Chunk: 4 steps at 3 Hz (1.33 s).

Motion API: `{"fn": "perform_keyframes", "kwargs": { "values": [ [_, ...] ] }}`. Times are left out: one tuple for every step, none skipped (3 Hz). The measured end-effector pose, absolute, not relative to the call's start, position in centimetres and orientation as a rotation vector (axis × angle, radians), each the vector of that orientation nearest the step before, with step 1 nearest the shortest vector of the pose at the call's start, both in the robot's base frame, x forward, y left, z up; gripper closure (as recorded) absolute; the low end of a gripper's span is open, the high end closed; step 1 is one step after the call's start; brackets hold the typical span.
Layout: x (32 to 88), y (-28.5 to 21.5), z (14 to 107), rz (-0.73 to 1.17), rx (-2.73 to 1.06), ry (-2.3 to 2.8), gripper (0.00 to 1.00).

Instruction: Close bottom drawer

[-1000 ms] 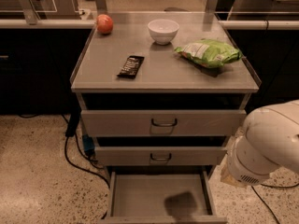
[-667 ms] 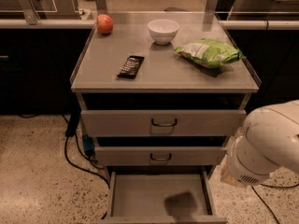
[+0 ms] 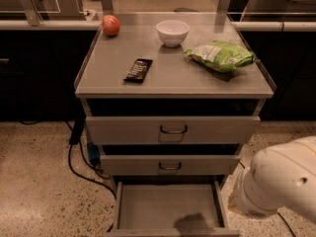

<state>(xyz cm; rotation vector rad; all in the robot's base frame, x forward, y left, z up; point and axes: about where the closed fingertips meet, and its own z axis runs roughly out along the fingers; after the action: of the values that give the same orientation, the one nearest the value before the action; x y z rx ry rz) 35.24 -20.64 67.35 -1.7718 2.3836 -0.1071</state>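
Note:
The bottom drawer (image 3: pixel 168 206) of the grey metal cabinet stands pulled out. It is a shallow tray with a bare flat floor, and a dark shadow lies near its front edge. The middle drawer (image 3: pixel 170 166) and the top drawer (image 3: pixel 173 130) are out only slightly. A white rounded segment of my arm (image 3: pixel 281 184) hangs at the lower right, just right of the open bottom drawer. My gripper is at the lower right, mostly hidden by the arm's end.
On the cabinet top (image 3: pixel 173 78) lie an apple (image 3: pixel 110 24), a white bowl (image 3: pixel 172 32), a green snack bag (image 3: pixel 221 56) and a dark bar (image 3: pixel 138 70). Black cables (image 3: pixel 81 167) run over the speckled floor on the left. Dark counters stand behind on both sides.
The white arm segment has sunk a little lower at the right. The bottom drawer has not moved.

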Motion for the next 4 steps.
{"fn": "perform_keyframes", "kwargs": {
  "values": [
    [34.7, -20.0, 62.8, -0.110, -1.775, 2.360, 1.00],
    [34.8, -19.2, 58.7, -0.098, -1.771, 2.337, 1.00],
    [35.0, -18.5, 53.5, -0.034, -1.775, 2.354, 1.00],
    [34.5, -18.3, 52.6, -0.028, -1.768, 2.346, 1.00]
  ]
}}
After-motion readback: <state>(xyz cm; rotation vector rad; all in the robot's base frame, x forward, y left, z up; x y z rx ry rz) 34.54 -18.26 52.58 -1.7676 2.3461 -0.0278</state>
